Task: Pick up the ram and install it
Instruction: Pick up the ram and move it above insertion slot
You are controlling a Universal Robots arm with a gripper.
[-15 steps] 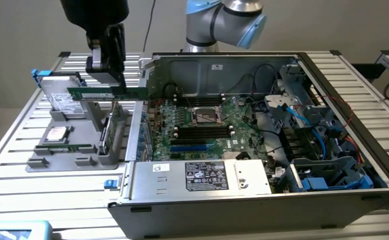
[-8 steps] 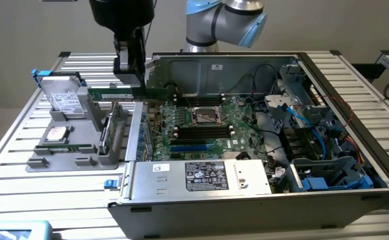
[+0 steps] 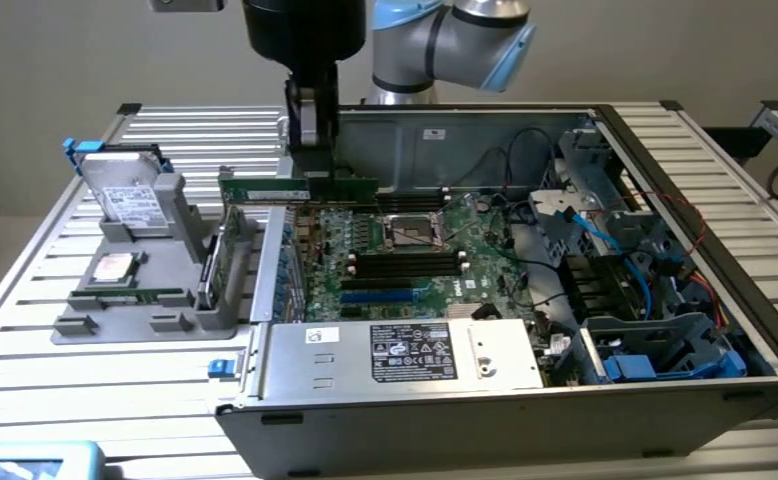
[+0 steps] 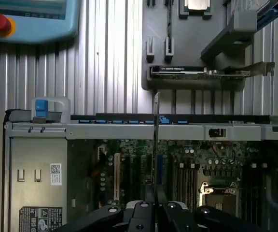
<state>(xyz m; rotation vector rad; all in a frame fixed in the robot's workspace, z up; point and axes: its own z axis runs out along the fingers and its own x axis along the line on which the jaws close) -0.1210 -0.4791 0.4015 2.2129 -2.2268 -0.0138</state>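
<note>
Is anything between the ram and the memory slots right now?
Nothing visible. The pincer holds the ram above the open case, and the black memory slots beside the CPU socket lie bare. The cables sit toward the exterior view's right, apart from the slots.

Open PC case (image 3: 496, 425) lies on slatted metal table (image 3: 42, 340). Inside: mobo (image 3: 403, 265) w/ CPU socket (image 3: 416, 235); silver PSU (image 3: 403, 352) along case's near wall; blue cables (image 3: 589, 235) and drive cage (image 3: 663, 345) toward exterior view's right. Grey fixture tray (image 3: 109, 325) sits just beside case, toward table's edge at exterior view's left. It carries hard drive (image 3: 129, 200) on edge, CPU chip (image 3: 113, 267) lying flat, and expansion card (image 4: 201, 72). Teach pendant (image 4: 28, 19) w/ red button (image 4: 0, 23) lies at table's corner.
</note>
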